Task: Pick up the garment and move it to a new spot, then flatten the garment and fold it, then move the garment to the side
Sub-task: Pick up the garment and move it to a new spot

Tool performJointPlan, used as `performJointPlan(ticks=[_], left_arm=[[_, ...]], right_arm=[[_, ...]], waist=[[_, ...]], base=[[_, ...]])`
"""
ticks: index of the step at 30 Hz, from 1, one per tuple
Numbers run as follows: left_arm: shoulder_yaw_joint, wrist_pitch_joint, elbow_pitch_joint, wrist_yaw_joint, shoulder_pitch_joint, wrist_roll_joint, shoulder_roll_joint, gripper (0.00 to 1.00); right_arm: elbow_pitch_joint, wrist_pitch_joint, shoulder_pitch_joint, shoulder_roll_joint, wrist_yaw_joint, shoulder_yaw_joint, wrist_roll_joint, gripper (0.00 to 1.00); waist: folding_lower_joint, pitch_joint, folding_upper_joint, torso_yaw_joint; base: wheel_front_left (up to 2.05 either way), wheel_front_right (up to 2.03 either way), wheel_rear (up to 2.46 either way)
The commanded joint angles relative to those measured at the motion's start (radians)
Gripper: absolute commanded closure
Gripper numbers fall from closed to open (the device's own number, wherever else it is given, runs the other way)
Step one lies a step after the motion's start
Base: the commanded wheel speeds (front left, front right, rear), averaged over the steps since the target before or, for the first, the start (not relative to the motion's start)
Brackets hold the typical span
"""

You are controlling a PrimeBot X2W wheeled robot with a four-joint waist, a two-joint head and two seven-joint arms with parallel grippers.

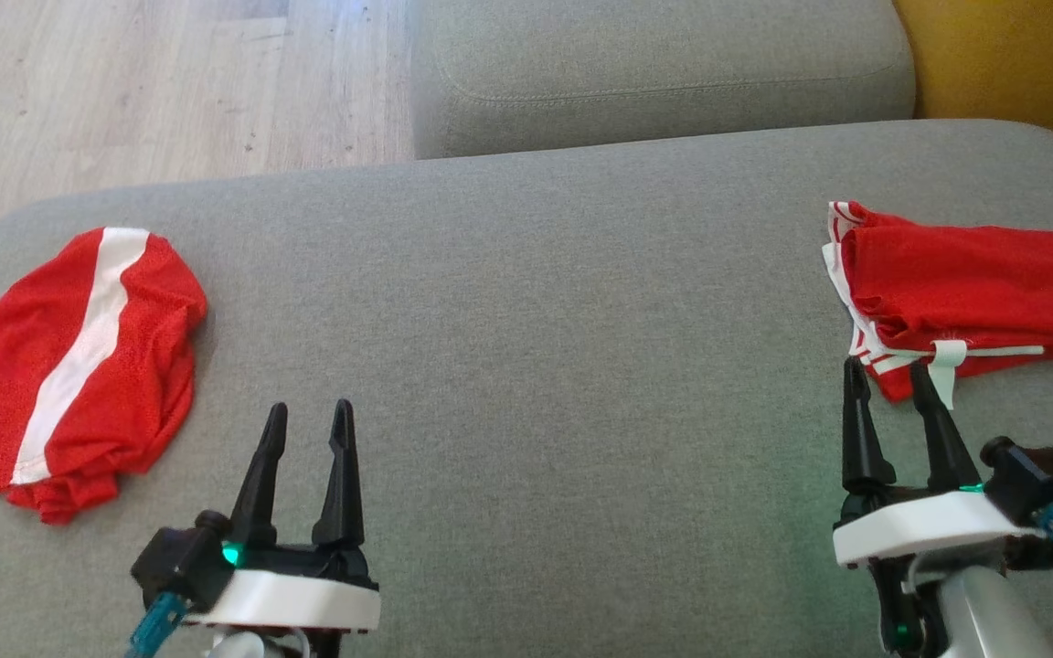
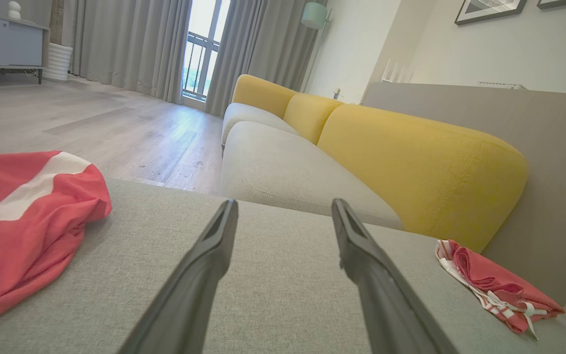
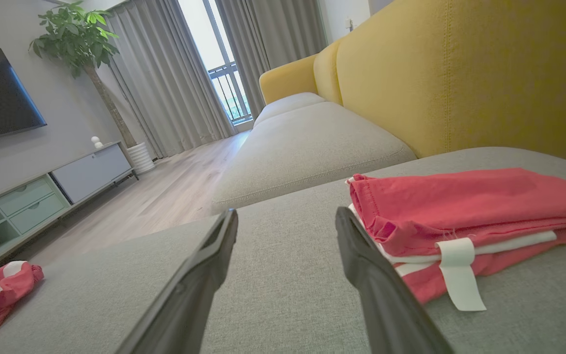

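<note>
1. I see my left gripper (image 1: 310, 407) low on the left, over the gray seat (image 1: 536, 320). Its jaws are wide apart and hold nothing.
2. My right gripper (image 1: 885, 366) is low on the right. Its jaws are wide apart too, and they hold nothing.
3. A striped garment (image 1: 88, 366) lies at the left end of the seat. It is red with one white band, and it is bunched up and wrinkled.
4. The left gripper is near this garment but does not touch it. There is bare seat between them.
5. A folded garment (image 1: 965, 283) lies at the right end of the seat. It is red with white edges, and a small white tag (image 1: 945, 364) hangs from its near side.
6. The right gripper points at the near left corner of the folded garment. One finger is just beside the red cloth. I cannot tell if it touches.
7. The two garments are well apart, with the long bare seat between them.
8. Past the seat I see a second gray cushion (image 1: 654, 73), a yellow backrest (image 2: 410, 167) and a wood floor (image 1: 124, 91).
</note>
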Motion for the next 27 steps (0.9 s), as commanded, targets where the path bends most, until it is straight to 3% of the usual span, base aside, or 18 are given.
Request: performJointPlan(ticks=[1, 18, 27], left_arm=[[0.025, -0.005, -0.033, 0.012, -0.029, -0.007, 0.005, 0.0], [0.031, -0.005, -0.029, 0.013, -0.04, 0.0, 0.005, 0.0], [0.03, -0.005, -0.021, 0.014, -0.047, 0.007, 0.005, 0.0]], right_arm=[[-0.024, -0.013, -0.031, -0.003, -0.001, 0.02, -0.01, 0.0], [-0.031, -0.014, -0.034, -0.003, -0.001, 0.014, -0.011, 0.0], [-0.036, -0.014, -0.027, -0.003, -0.001, 0.075, 0.004, 0.0]], waist=[[0.0, 0.001, -0.0001, 0.001], [0.0, 0.014, -0.0001, 0.01], [0.0, 0.001, -0.0001, 0.105]], base=[[0.0, 0.0, 0.0], [0.0, 0.0, 0.0], [0.0, 0.0, 0.0]])
